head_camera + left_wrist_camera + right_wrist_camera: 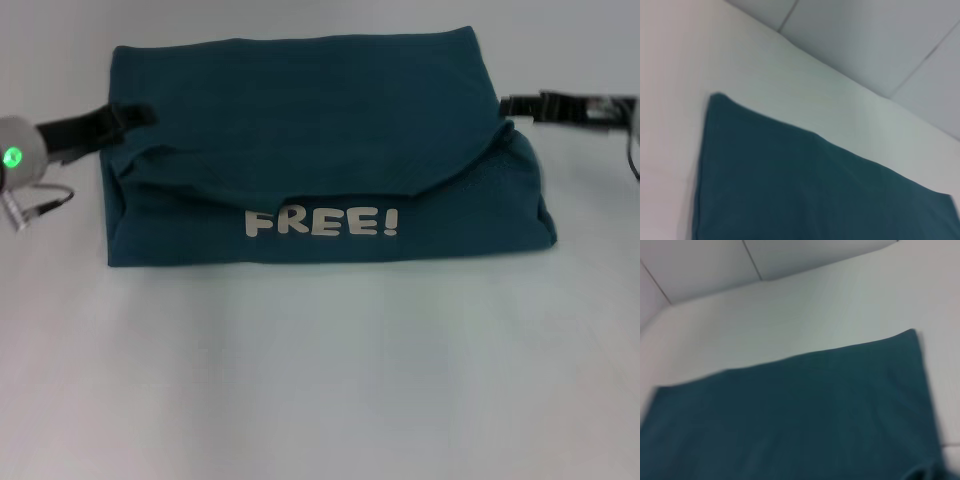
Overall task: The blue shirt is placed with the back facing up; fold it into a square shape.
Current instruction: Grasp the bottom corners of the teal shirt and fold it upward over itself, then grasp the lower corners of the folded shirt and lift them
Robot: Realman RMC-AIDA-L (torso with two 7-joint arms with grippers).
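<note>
Now blue shirt (320,150) folded, left end effector (130,118), right end effector (515,104) at its sides, grips open.

Plain white table (320,380), pale grey tiled floor (875,35) beyond.

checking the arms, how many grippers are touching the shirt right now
0. The left gripper is above the blue shirt at its left edge; the right gripper at its right edge. Neither is pinching cloth.

White bench (320,380), only the blue shirt (320,130) lying on it (folded, "FREE!" lettering facing up).
</note>
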